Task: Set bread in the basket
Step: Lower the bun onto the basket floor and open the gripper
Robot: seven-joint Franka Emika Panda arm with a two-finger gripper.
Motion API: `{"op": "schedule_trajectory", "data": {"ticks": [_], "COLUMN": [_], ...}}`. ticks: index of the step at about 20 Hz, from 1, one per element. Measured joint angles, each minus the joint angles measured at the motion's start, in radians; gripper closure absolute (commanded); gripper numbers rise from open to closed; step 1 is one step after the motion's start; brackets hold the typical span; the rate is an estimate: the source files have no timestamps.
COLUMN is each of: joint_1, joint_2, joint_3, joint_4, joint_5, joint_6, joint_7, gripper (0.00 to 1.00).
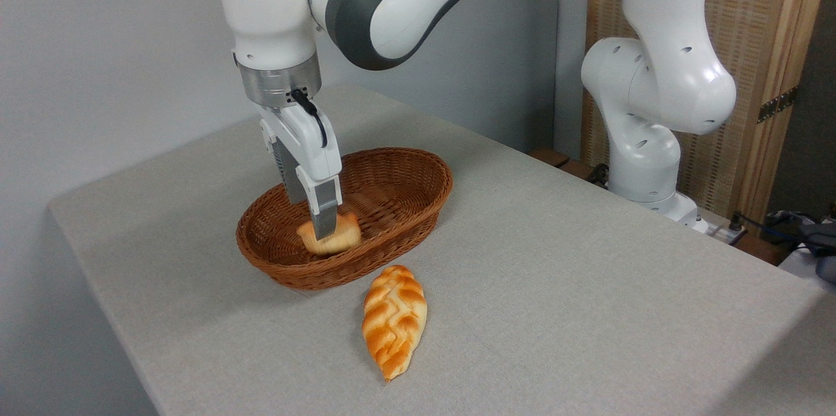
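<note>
Nearest the front edge of the table (588,311), a longer braided loaf (394,319) lies flat on the grey cloth, just beside the near rim of the basket (428,197) but outside it; it plays no part in the task. Behind it, toward the table's left edge, sits the oval wicker basket, with the bread (341,234), a small golden bun, already inside at its near-left end. Whether the bun rests on the basket floor or is still just above it cannot be told from this view. The gripper (324,228) reaches straight down into the basket, its fingers wide open by the bun; only the near finger shows clearly. Farther back, a second, white robot arm stands at the far right corner of the table. Judged from this arrangement, transport is essentially complete: what remains is to lift the gripper clear of the rim.
</note>
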Motion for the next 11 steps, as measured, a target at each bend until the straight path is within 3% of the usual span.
{"op": "schedule_trajectory", "data": {"ticks": [11], "joint_1": [0.006], "joint_2": [-0.035], "joint_3": [0.102], "joint_4": [0.054], "joint_5": [0.037], "joint_6": [0.0], "joint_7": [0.001], "gripper": [0.0]}}
